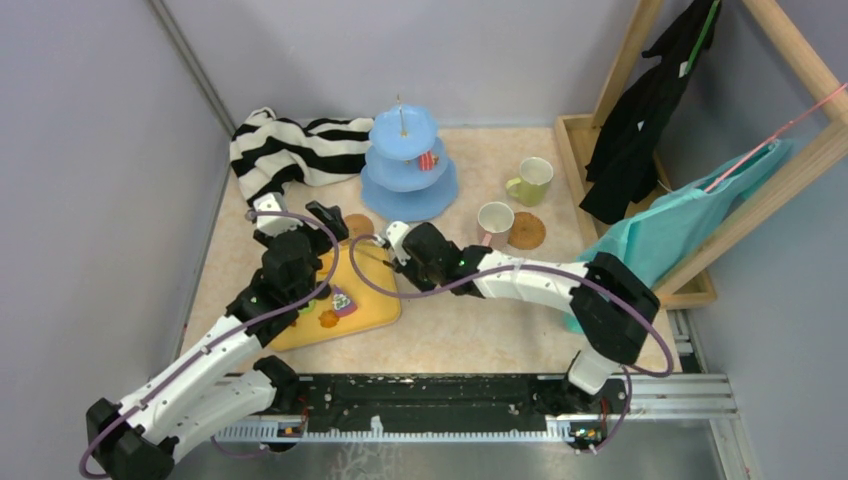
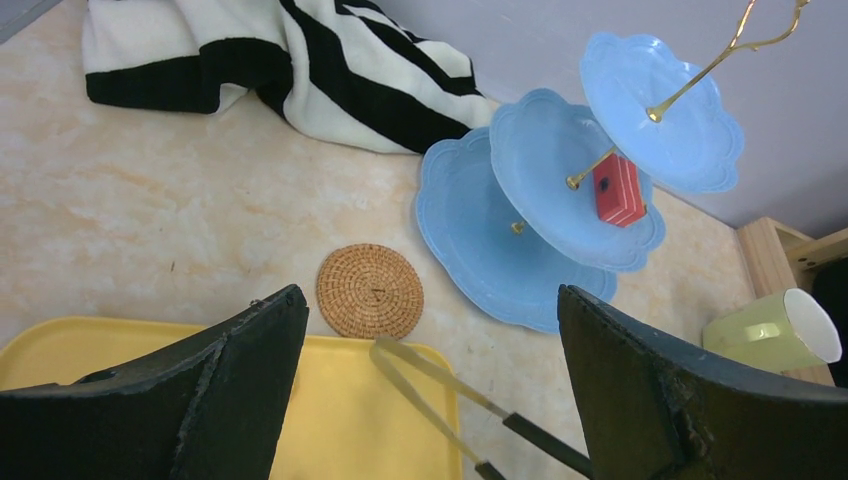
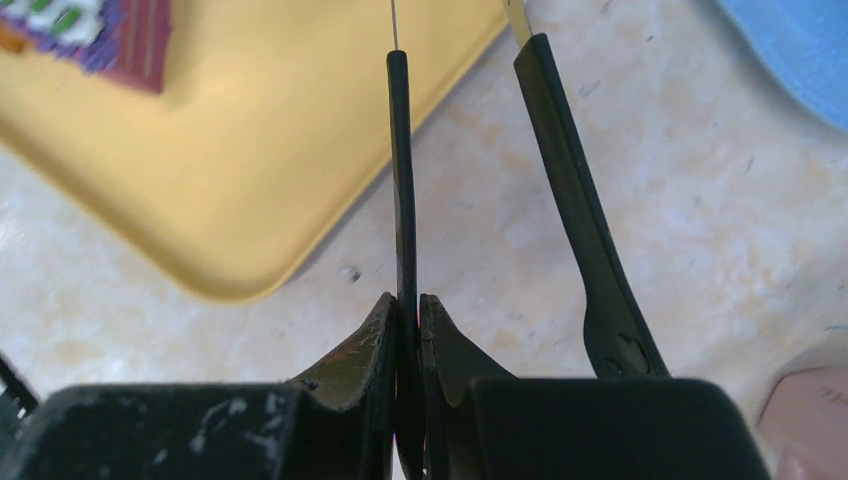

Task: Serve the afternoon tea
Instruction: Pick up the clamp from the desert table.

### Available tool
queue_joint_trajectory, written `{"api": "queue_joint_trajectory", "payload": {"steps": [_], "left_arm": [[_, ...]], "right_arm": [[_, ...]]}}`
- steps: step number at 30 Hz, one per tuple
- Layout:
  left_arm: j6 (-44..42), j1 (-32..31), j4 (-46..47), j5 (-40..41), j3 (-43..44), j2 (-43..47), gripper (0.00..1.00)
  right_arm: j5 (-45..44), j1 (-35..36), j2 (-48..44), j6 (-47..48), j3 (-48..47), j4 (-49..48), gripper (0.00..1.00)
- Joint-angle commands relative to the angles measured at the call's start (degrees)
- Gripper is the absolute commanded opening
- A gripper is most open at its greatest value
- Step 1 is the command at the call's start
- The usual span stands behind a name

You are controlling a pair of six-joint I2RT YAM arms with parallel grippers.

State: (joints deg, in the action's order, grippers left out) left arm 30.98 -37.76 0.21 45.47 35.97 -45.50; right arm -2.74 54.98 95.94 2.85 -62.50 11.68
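Right fingers (image 3: 362, 352) clamp tongs (image 3: 402, 160) over yellow tray (image 3: 250, 190) holding purple cake slice (image 1: 342, 300).

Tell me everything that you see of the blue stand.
The stand is light blue and glossy, like plastic. It has three round scalloped plates, smaller toward the top, on a thin gold rod that ends in a twig-like handle. It stands upright at the back of the table, close beside the striped cloth. One red cake slice lies on the middle plate. The other plates look bare.
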Motion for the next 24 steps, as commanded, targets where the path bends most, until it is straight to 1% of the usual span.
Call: {"api": "queue_joint_trajectory", "payload": {"steps": [1,6,11,14,17,24], "left_arm": [[1.65,0.23,-3.70,0.48,1.31,1.74,0.99],[1.25,0.23,-4.31,-1.61,0.58,1.77,0.99],[1.43,0.21,-5.99,-4.45,1.61,-1.70,0.99],[1.94,0.23,-5.74,-5.63,1.19,-2.96,0.99],[2.81,0.23,-5.47,-5.95,0.64,-3.82,0.99],[3.25,0.23,-3.91,-6.11,0.16,-5.64,0.99]], "right_arm": [[-0.88,2.92,-8.84,-1.73,6.42,-6.21,0.07],[1.93,4.54,-14.66,-2.55,15.28,-10.31,0.07],[4.42,4.69,-16.51,-1.99,19.21,-12.56,0.08],[4.82,5.02,-16.54,-1.83,21.09,-14.03,0.10],[3.44,5.20,-15.25,-1.46,21.71,-14.43,0.15],[-1.61,5.41,-11.06,-1.24,20.43,-12.26,0.34]]}}
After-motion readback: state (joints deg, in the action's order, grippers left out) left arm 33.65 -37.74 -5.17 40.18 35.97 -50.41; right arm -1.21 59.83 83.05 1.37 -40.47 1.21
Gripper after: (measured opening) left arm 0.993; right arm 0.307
